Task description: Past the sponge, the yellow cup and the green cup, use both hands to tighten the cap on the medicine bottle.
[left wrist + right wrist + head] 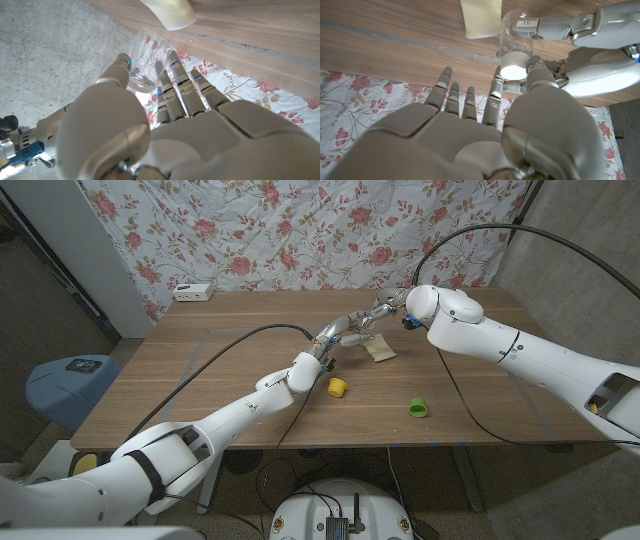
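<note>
Both hands meet over the far middle of the table. The clear medicine bottle (516,37) is held off the wood by my left hand (345,332), whose fingers (555,22) wrap its body. My right hand (388,306) has its thumb and a finger open around the bottle's white cap (514,70). In the left wrist view the bottle (140,75) shows past my left hand (165,125). The beige sponge (380,352) lies just under the hands. Nearer the front sit the yellow cup (338,386) and the green cup (418,408), both apart from the hands.
A white box (192,292) sits at the table's far left corner. A black cable (240,340) trails across the table (200,370) along my left arm. Another cable (470,410) loops by the green cup. A floral cloth hangs behind.
</note>
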Available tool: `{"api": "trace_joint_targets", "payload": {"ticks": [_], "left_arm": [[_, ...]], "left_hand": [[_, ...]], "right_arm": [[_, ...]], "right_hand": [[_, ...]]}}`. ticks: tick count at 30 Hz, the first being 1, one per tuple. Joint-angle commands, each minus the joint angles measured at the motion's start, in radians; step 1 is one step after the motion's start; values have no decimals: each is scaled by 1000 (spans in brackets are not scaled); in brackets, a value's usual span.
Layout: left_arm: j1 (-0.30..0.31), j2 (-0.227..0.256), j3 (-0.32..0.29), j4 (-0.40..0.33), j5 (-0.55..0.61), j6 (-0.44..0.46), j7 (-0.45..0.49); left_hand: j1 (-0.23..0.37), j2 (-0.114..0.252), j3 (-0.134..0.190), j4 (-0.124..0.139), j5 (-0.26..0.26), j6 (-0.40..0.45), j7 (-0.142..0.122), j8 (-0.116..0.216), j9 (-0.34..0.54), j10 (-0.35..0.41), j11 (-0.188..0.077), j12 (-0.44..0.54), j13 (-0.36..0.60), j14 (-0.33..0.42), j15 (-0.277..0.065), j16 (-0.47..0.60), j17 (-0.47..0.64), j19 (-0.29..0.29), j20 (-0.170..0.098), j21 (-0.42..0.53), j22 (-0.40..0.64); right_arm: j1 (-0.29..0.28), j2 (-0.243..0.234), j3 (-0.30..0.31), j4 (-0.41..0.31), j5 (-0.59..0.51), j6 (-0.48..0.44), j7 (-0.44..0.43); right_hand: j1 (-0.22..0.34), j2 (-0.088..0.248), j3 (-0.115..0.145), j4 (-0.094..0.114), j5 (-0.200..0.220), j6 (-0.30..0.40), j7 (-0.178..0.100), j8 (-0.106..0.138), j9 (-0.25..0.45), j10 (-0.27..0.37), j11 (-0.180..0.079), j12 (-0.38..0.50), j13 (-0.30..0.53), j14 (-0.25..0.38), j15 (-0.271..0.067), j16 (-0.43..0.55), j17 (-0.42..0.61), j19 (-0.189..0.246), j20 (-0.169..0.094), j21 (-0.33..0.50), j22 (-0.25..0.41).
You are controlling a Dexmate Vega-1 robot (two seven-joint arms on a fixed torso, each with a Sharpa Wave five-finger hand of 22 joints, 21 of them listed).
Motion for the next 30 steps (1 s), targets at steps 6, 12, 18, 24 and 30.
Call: {"api": "trace_joint_targets", "payload": {"ticks": [6, 12, 18, 24, 30], "left_arm": [[-1, -4, 4, 7, -2, -4, -2], [2, -2, 4, 1, -2, -1, -3], [4, -2, 4, -3, -1, 1, 0], [7, -3, 3, -12, 1, 15, 2], [4, -3, 5, -8, 3, 4, 0]], "left_hand": [[-4, 8, 8, 1, 9, 6, -5, 0, 3, 38, -35, 6, 3, 5, -65, 4, 1, -4, -41, 0, 2], [-4, 8, 8, 2, 9, 7, -5, 0, 3, 39, -35, 6, 3, 5, -65, 4, 1, -4, -41, 0, 2], [-4, 7, 8, 1, 9, 7, -5, 0, 3, 39, -35, 6, 3, 5, -66, 5, 1, -4, -41, 0, 2], [-4, 7, 8, 1, 9, 6, -5, 0, 3, 38, -37, 6, 3, 4, -66, 4, 1, -4, -41, 0, 2], [-4, 8, 8, 1, 9, 7, -4, 0, 3, 39, -36, 6, 3, 5, -67, 5, 1, -4, -41, 0, 2]], "right_arm": [[-24, 1, 9, -8, -11, -20, -30], [-29, 9, 6, -5, -18, -33, -46], [-31, 8, 7, -7, -16, -38, -53], [-36, 7, 9, -12, -14, -44, -64], [-38, 7, 5, -18, -17, -59, -72]], "right_hand": [[16, -4, 6, 3, -5, 43, -1, 13, 1, 32, -9, 8, 3, 32, -6, 14, -1, 28, -10, 10, 3], [11, -7, 2, 8, -9, 71, -3, 20, 0, 49, -18, 10, 3, 48, -20, 16, -1, 44, -17, 12, 3], [4, -9, -3, 13, -12, 88, 0, 23, -1, 66, -19, 12, 3, 66, -29, 19, -1, 56, -23, 14, 4], [-8, -13, -10, 19, -15, 113, 0, 30, -2, 81, -23, 13, 3, 76, -33, 19, 0, 62, -24, 13, 5], [-18, -16, -16, 23, -16, 130, 2, 34, -2, 91, -23, 14, 3, 83, -36, 19, 0, 66, -25, 13, 5]]}}
